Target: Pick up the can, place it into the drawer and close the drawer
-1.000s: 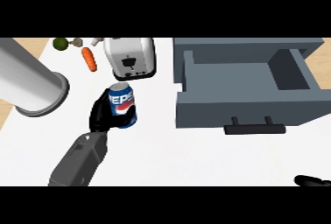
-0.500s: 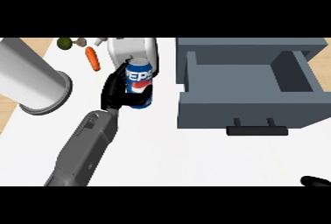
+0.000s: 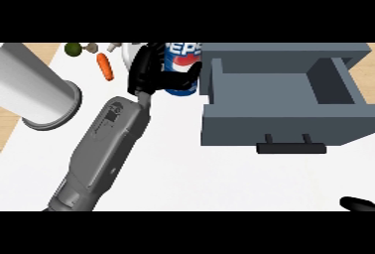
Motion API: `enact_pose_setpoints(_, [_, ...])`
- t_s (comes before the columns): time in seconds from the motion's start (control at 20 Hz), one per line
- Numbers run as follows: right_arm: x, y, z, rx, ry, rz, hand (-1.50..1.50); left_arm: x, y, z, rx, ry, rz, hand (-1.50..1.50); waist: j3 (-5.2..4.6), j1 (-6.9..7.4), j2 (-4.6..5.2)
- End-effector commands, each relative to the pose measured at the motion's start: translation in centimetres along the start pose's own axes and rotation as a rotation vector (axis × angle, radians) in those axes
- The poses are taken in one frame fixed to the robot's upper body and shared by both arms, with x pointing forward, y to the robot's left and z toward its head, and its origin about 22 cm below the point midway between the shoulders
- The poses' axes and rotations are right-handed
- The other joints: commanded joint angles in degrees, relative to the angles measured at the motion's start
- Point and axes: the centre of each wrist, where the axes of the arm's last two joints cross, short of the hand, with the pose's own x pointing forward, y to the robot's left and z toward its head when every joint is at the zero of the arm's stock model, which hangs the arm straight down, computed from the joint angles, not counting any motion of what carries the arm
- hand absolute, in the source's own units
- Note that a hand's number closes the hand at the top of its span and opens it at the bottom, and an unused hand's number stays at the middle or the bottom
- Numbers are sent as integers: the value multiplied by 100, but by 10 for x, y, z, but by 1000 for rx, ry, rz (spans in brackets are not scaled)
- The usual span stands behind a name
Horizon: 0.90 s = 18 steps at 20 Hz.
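My left hand [image 3: 149, 69] is curled round a blue Pepsi can [image 3: 181, 67] and holds it up at the top of the head view, just left of the grey drawer [image 3: 282, 124]. The drawer stands pulled open, its inside bare, with a black handle [image 3: 290, 147] on its front. The can's left side is hidden behind my fingers. Only a black tip of my right hand [image 3: 359, 203] shows at the lower right edge.
A large grey cylinder [image 3: 33, 94] lies at the left. A carrot [image 3: 105, 66], a green fruit [image 3: 73, 48] and small items sit at the back left. A white appliance is mostly hidden behind my left hand.
My left arm has lifted the can and carried it up and to the right, from the counter's middle left to beside the drawer's left wall.
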Motion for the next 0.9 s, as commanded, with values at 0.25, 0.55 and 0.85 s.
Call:
enact_pose_setpoints(0.25, [7, 1, 5, -7, -11, 11, -150, 84, -58, -26, -31, -20, -47, 150, -1, -56, 12])
enact_pose_setpoints(0.55, [-2, 10, -2, -5, -32, -13, -150, 111, -90, -46, -25, 3, -83, 150, 2, -139, 39])
enact_pose_setpoints(0.85, [8, 2, -14, -11, -16, 7, -150, 121, -101, -63, -28, 12, -106, 150, 2, -220, 73])
